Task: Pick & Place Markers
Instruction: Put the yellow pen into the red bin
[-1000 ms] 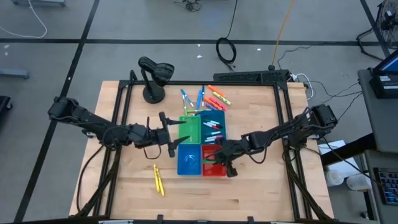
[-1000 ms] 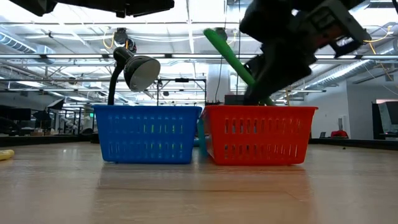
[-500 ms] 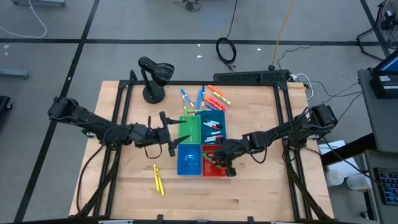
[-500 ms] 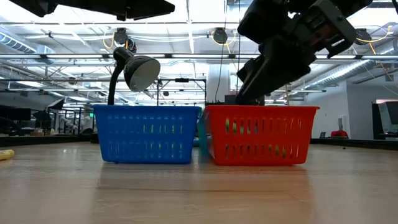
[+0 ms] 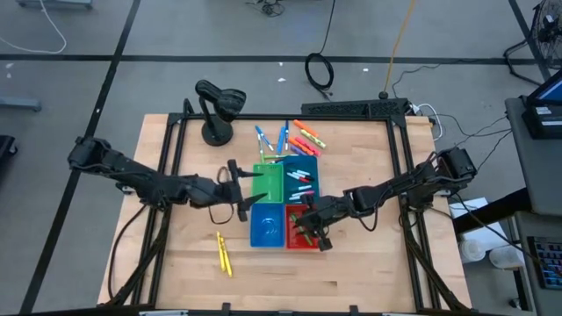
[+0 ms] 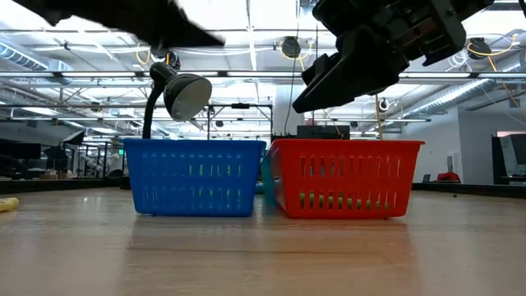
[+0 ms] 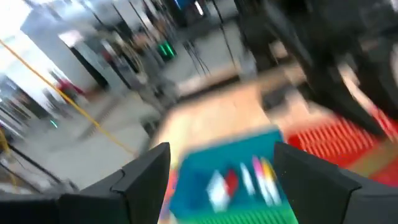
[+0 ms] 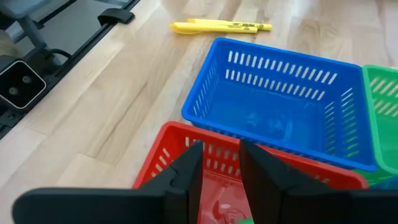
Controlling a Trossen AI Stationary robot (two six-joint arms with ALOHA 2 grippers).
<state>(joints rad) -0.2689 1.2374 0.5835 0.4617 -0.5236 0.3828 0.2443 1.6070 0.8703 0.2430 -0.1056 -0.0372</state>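
Note:
Four small bins stand together mid-table: green (image 5: 268, 182), teal (image 5: 302, 180) holding several markers, blue (image 5: 266, 226) and red (image 5: 304, 228). My right gripper (image 8: 219, 171) hovers over the red bin (image 8: 168, 152), slightly open with nothing between its fingers. A green marker (image 8: 246, 219) lies inside the red bin. My left gripper (image 5: 246, 191) stands open beside the green bin, on its left, holding nothing. Loose markers (image 5: 294, 136) lie on the table beyond the bins. Two yellow markers (image 5: 224, 253) lie near the front left.
A black gooseneck stand (image 5: 218, 107) rises at the far left of the table. The blue bin (image 8: 280, 106) holds nothing that I can see. Bare wood stretches along the front edge and left of the yellow markers (image 8: 221, 26).
My right gripper has let go of the green marker, which has dropped into the red bin, and it has tipped its fingers up away from the bin. My left gripper has tipped downward toward the bins.

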